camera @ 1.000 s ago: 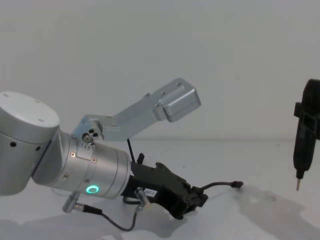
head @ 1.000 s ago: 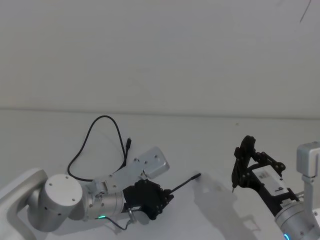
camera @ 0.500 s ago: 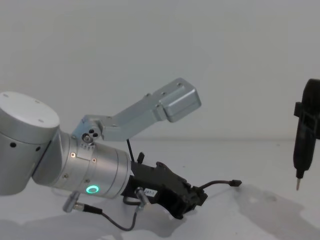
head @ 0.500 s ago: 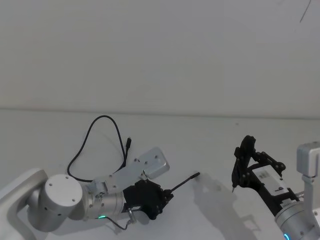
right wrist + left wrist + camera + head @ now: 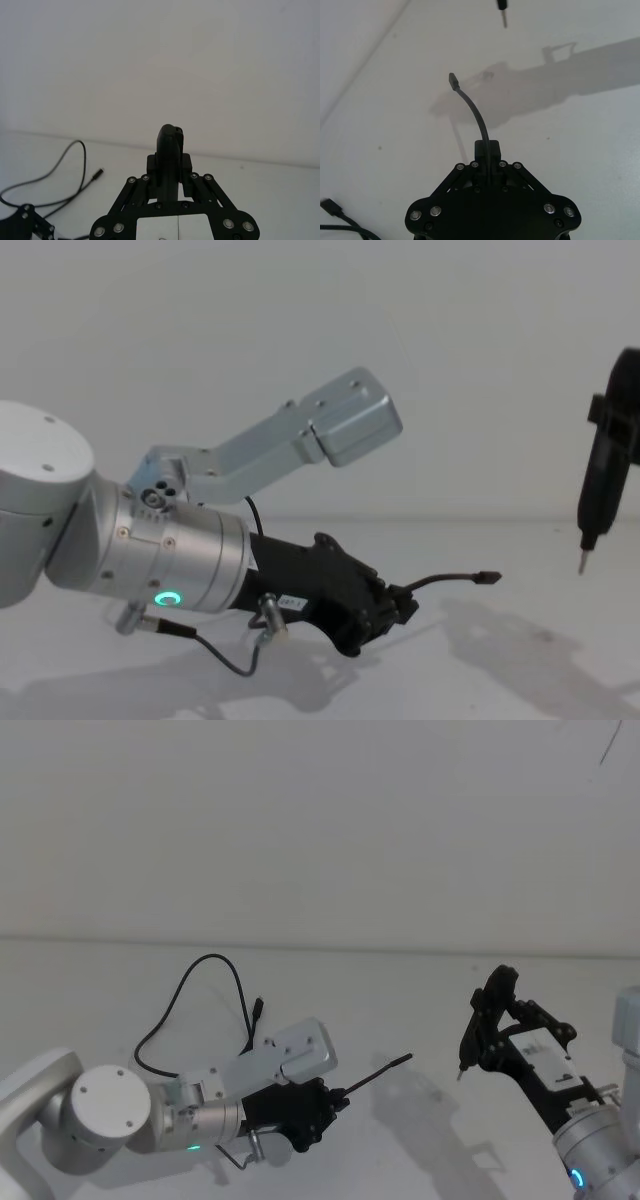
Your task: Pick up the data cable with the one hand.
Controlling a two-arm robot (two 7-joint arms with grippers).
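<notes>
The data cable is a thin black cord looped on the white table at the left. One plug lies on the table. My left gripper is shut on the cord's other end, held low above the table. A short length sticks forward from the fingers, and its plug hangs in the air. The left wrist view shows that stub curving out of the shut left gripper. My right gripper hangs at the right, shut on a black pen-like tool.
The white table runs back to a plain wall. The silver camera bracket sticks up over the left wrist. The tool's metal tip points down above the table, to the right of the raised plug.
My left gripper has risen a little with the cable end, lifting the plug off the table. My right gripper and its tool have moved slightly up.
</notes>
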